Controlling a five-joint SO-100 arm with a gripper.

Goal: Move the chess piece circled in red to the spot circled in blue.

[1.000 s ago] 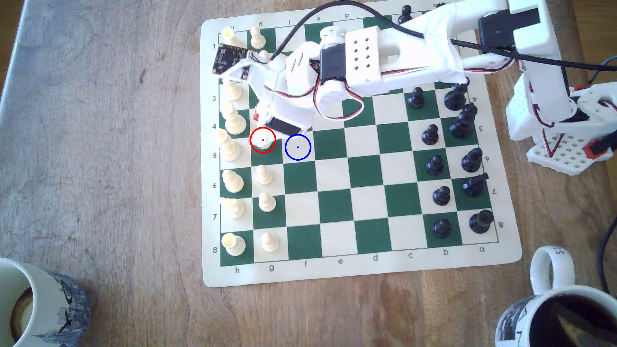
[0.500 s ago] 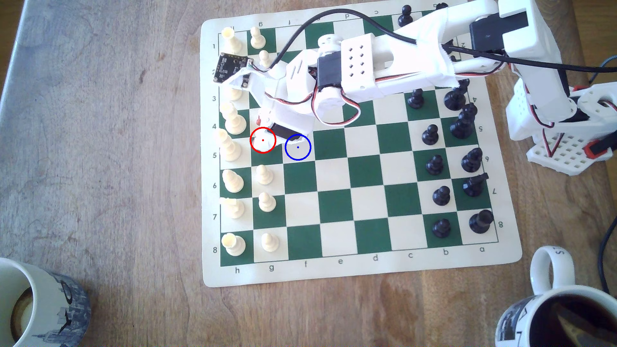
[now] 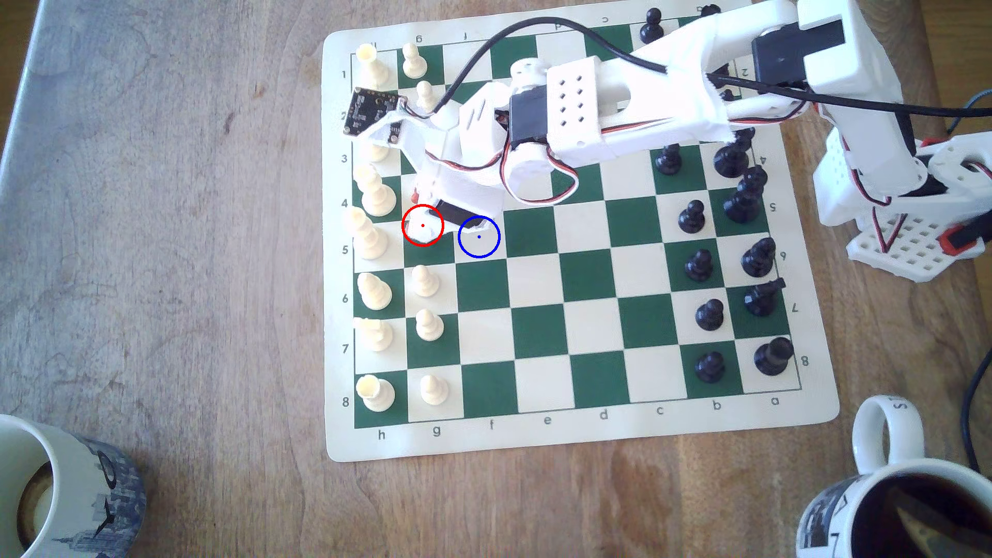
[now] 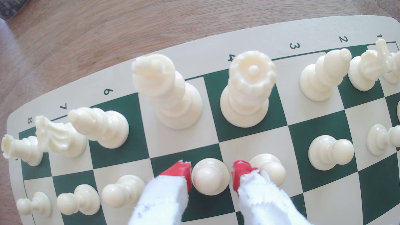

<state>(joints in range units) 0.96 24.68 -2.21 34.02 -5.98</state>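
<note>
In the exterior view the gripper (image 3: 429,228) has sunk over the red-ringed green square, hiding the pawn, just left of the blue-ringed cream square (image 3: 479,242). In the wrist view the pawn (image 4: 210,176) stands between the parted red fingertips (image 4: 180,171), one touching or nearly touching, nothing clamped; closing looks next.

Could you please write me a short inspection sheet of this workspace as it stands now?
Surface: wooden table with a green-and-cream board.
Job's things: pawn stands on its green square; blue-ringed spot is bare, partly overhung by the arm.
Clutter: two mugs at the near corners; the right one holds dark liquid.
Tool: open, red-tipped fingers either side of the pawn's head, gaps showing.
Cables: black cable loops over the board's far side.
Surroundings: nothing seen.
</note>
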